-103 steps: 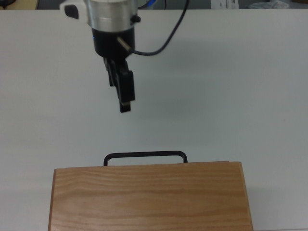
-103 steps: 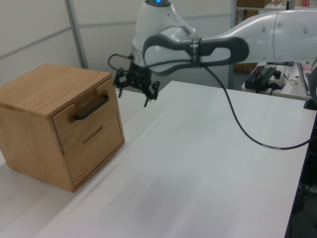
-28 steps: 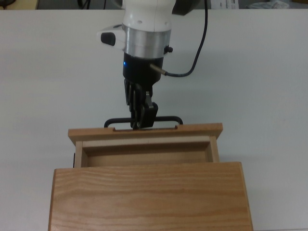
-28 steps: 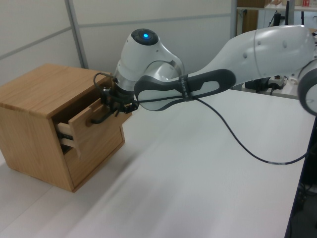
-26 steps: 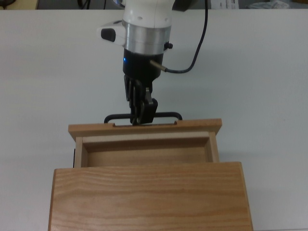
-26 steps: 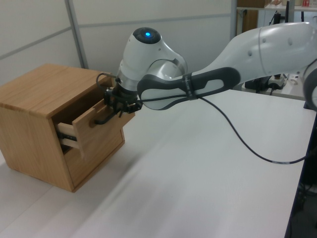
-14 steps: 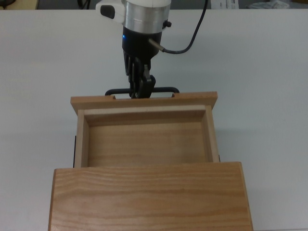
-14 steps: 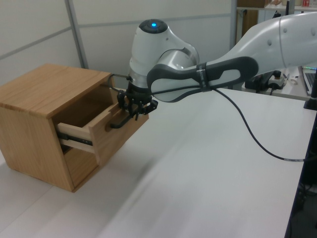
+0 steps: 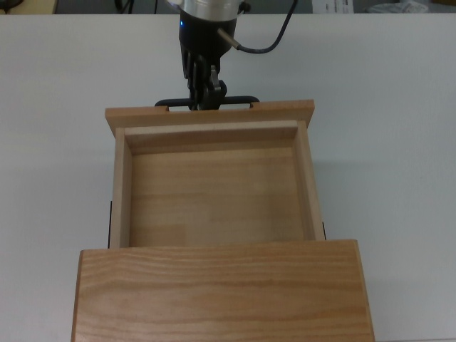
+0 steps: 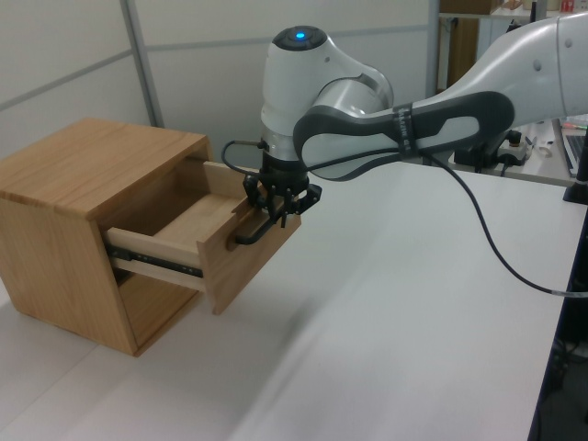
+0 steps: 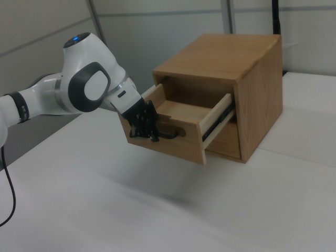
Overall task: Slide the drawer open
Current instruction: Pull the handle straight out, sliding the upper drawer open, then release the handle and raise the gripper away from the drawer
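The black two-finger claw [image 9: 203, 96] of the white robot arm [image 10: 367, 119] is clenched on the thin black metal bar handle [image 9: 235, 100] of the light wooden drawer [image 9: 214, 192]. The fingers close on the bar near its middle, a little toward the top view's left. In the left view the claw [image 10: 278, 204] comes down onto the handle from above, and in the right view [image 11: 144, 126] it sits in front of the wide front panel [image 11: 168, 144]. It holds nothing else.

The drawer is pulled far out of the grained wooden cabinet [image 10: 64, 211], which stands on the white table [image 10: 413, 303]. In the top view most of the tray floor is visible and it is empty; only its rear part is under the cabinet top slab [image 9: 221, 292]. A dark metal slide rail [image 10: 161, 265] is exposed at the side.

I judge that the pulling step is nearly finished, or already finished. The next move probably calls for a short pull straight away from the cabinet, in line with the rails, if any travel remains, and then for releasing the bar and drawing back without pushing the front panel inward.
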{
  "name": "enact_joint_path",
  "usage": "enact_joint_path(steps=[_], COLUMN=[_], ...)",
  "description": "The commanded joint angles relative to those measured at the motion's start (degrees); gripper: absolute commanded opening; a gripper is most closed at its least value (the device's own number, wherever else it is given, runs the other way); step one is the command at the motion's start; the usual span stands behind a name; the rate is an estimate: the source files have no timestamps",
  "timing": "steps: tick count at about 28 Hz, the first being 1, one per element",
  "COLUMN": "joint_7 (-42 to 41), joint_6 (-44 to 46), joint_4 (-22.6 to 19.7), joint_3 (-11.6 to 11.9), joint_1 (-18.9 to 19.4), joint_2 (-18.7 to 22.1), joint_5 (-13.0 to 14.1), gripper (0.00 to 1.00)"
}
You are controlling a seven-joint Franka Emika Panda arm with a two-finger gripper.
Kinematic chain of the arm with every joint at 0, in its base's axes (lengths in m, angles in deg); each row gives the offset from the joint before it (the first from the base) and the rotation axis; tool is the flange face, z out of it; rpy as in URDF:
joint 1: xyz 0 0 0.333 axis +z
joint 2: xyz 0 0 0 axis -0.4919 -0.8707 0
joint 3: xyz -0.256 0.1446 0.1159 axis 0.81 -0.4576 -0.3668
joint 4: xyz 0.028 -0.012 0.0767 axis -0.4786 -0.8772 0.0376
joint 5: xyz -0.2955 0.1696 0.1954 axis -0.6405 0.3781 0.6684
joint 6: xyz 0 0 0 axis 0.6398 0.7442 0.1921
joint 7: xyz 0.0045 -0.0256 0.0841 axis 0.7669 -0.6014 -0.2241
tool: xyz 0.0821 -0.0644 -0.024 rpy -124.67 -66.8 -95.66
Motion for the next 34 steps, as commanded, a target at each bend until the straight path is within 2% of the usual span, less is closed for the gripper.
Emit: enact_joint_path(steps=[1,5,14,16,17,18,19,22,28,34], joint_7=[-2.78,-5.32,-6.21,-6.21,-6.21,-6.29,-6.29,-6.64,-8.05,-13.05], joint_6=[2.01,4.29,5.53,5.53,5.53,5.53,5.53,5.44,5.35,5.62], joint_4=[-2.88,-3.05,-4.72,-4.55,-4.46,-4.37,-4.29,-4.28,-4.2,-4.11], joint_3=[0.05,0.14,0.14,0.14,0.14,0.14,0.14,0.23,0.23,0.4], joint_1=[-0.47,-0.47,-0.12,-0.03,-0.03,-0.12,-0.12,-0.12,-0.12,-0.12], joint_2=[3.87,4.92,6.86,6.77,6.77,6.77,6.77,6.68,6.77,6.94], joint_5=[1.48,3.86,4.12,4.12,4.12,4.21,4.21,4.3,5.0,5.62], gripper=[0.0,0.0,0.01,0.18,0.31,0.66,0.8,0.99,1.0,1.0])
